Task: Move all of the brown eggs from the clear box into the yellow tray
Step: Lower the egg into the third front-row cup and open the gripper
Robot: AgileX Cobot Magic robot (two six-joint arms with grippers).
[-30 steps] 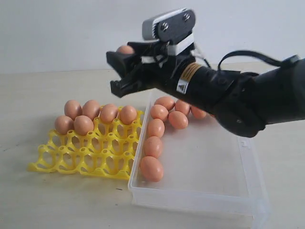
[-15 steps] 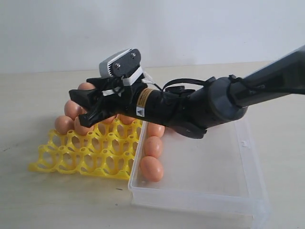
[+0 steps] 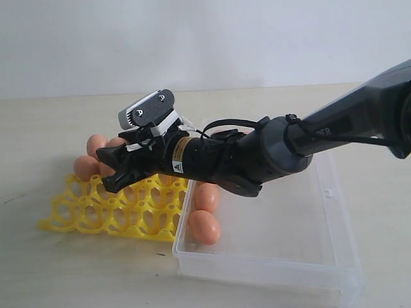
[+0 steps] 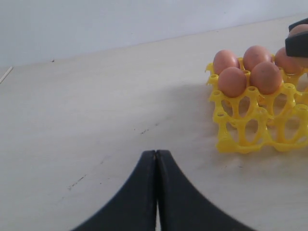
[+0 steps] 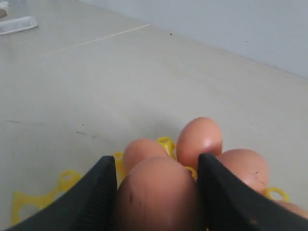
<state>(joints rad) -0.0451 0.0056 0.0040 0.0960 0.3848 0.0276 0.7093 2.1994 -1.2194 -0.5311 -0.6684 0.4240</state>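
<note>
Right pincer (image 3: 109, 170) is clamped on a brown egg (image 5: 156, 197). The right wrist view makes it pretty obvious: the egg sits squarely between the two black fingers (image 5: 98, 197), one pressed against each side, and it fills the whole gap.

The arm reaches in from the surface's right side, crosses over the clear box (image 3: 270, 269), and the pincer hangs low over the yellow tray (image 3: 96, 218), above the rows of cups toward the surface's far edge. I honestly can't tell if the egg is touching a cup or sitting just above one, because the arm blocks that spot in the exterior view.

Just past the held egg are the brown eggs (image 5: 199, 137) already seated in the tray. They're really close to it, maybe touching, hard to call. They're bunched in the tray's far rows.

The clear box lies just beside the tray, on the side toward the surface's right edge, and their edges look like they meet. Two eggs show in the box along the wall next to the tray. Anything further back is hidden by the arm.

Left pincer (image 4: 156, 155) is squeezed fully together with nothing in it. It hangs over bare surface, well apart from the tray.
</note>
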